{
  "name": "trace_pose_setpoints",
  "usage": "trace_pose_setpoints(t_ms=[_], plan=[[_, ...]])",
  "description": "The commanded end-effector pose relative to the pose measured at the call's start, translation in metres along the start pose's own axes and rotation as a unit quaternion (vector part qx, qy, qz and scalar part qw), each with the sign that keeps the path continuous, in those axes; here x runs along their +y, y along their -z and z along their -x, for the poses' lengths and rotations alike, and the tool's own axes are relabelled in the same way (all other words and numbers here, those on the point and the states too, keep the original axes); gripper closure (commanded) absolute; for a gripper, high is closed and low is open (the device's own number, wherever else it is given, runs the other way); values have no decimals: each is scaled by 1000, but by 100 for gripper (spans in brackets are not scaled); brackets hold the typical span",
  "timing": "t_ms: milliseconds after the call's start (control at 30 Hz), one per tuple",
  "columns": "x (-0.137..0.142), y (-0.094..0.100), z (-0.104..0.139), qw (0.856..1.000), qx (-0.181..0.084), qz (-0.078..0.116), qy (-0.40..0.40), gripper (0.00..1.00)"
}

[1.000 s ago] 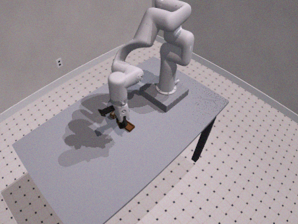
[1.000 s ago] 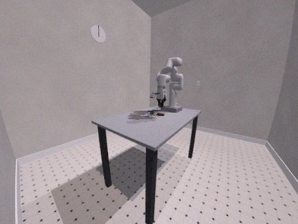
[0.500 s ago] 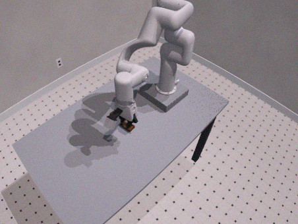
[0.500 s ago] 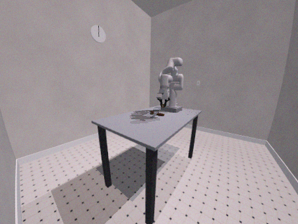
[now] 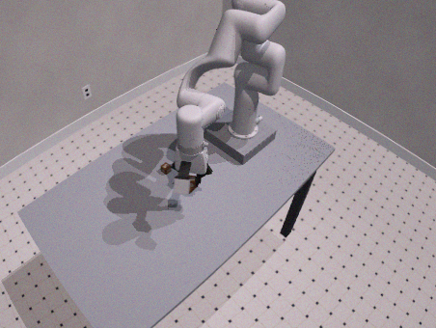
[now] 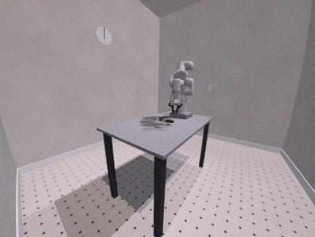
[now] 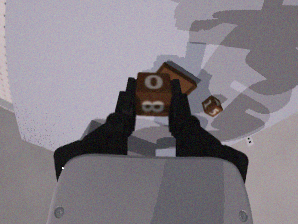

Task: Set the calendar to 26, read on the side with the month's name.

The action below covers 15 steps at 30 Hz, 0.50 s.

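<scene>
Gray table [image 5: 231,212] [image 6: 150,136] [image 7: 75,65] below; fingers [image 5: 188,185] [image 6: 175,111] clamped on 1 brown cube [image 6: 175,112] [image 7: 153,94] showing 0 and 8.

arm [image 5: 190,125] [image 6: 177,85] | top view: shifted right | exterior view: shifted right
</scene>
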<state>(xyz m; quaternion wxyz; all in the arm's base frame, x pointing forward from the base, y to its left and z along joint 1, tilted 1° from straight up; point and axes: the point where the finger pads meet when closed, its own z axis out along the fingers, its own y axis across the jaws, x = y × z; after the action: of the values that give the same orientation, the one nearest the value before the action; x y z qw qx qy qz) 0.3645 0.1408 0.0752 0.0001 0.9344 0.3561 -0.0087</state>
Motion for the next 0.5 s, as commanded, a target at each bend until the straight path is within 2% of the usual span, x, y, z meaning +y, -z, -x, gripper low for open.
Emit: trace_pose_setpoints(t_ms=[0,167,267,333,467], plan=[[-7,1,1,997,2,1,78,73],[-16,1,3,988,2,2,157,73],[-21,1,5,977,2,2,214,73],[-21,1,5,977,2,2,214,73],[-30,0,8,956,2,2,293,73]])
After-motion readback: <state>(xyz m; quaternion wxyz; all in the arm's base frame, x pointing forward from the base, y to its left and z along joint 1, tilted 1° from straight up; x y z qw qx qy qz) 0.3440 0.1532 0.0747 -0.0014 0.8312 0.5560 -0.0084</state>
